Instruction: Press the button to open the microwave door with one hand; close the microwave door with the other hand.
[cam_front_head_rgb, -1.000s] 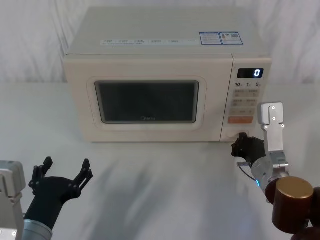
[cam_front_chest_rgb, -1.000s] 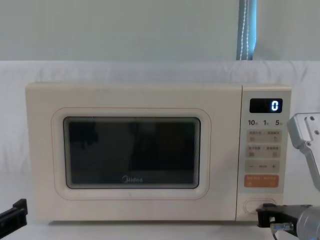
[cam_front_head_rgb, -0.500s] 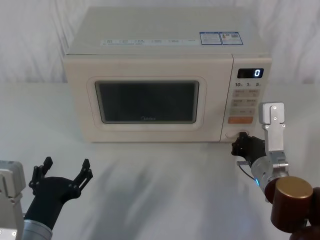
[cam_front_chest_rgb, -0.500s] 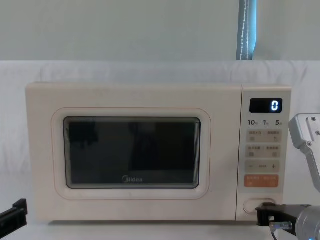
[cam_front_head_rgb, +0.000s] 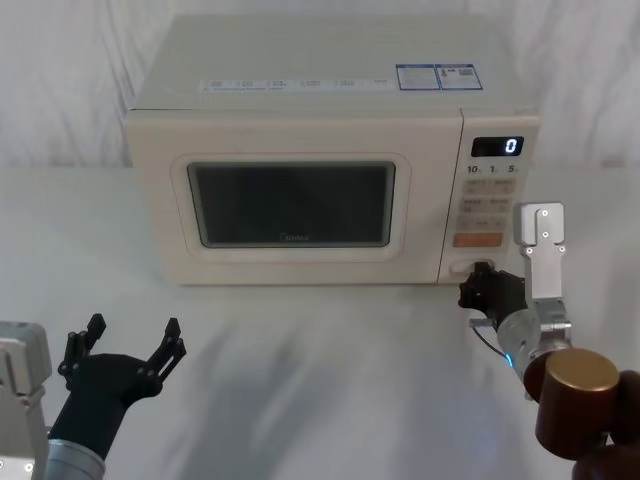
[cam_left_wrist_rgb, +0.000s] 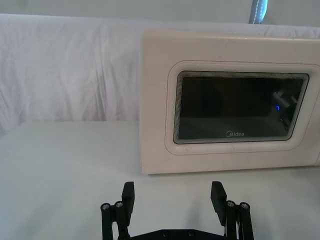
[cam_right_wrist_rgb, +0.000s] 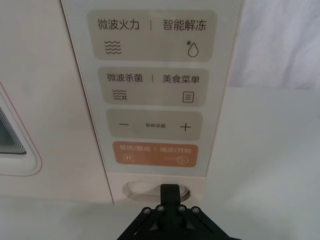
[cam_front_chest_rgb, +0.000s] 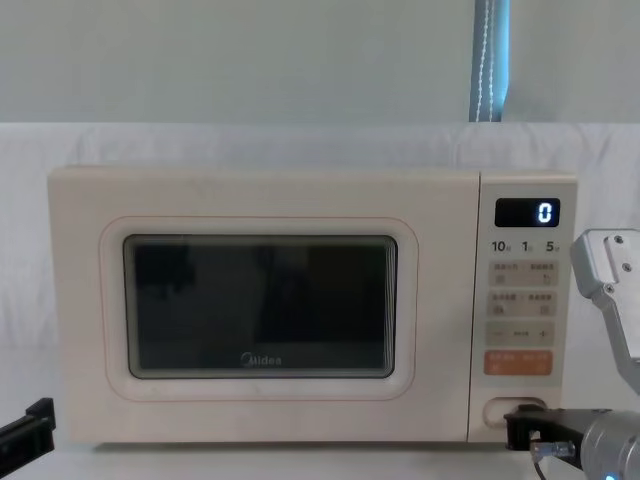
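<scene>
The cream microwave stands at the back of the table, and its microwave door (cam_front_head_rgb: 290, 205) (cam_front_chest_rgb: 260, 305) (cam_left_wrist_rgb: 240, 107) with the dark window lies flush and shut. The wide pill-shaped button (cam_right_wrist_rgb: 137, 189) (cam_front_head_rgb: 460, 268) (cam_front_chest_rgb: 500, 408) sits at the bottom of the control panel. My right gripper (cam_front_head_rgb: 478, 285) (cam_right_wrist_rgb: 170, 192) (cam_front_chest_rgb: 520, 428) is shut, and its black tip presses against the button's right part. My left gripper (cam_front_head_rgb: 130, 340) (cam_left_wrist_rgb: 172, 197) hovers open over the table's front left, well short of the door, holding nothing.
An orange key (cam_right_wrist_rgb: 155, 154) sits just above the button, and the display (cam_front_head_rgb: 498, 146) reads 0. White cloth (cam_front_head_rgb: 320, 380) covers the table and the wall behind. Open table stretches between my two grippers in front of the microwave.
My right gripper has pushed a little farther into the button, and my whole view has shifted slightly. The door stays shut. The left arm has not moved.
</scene>
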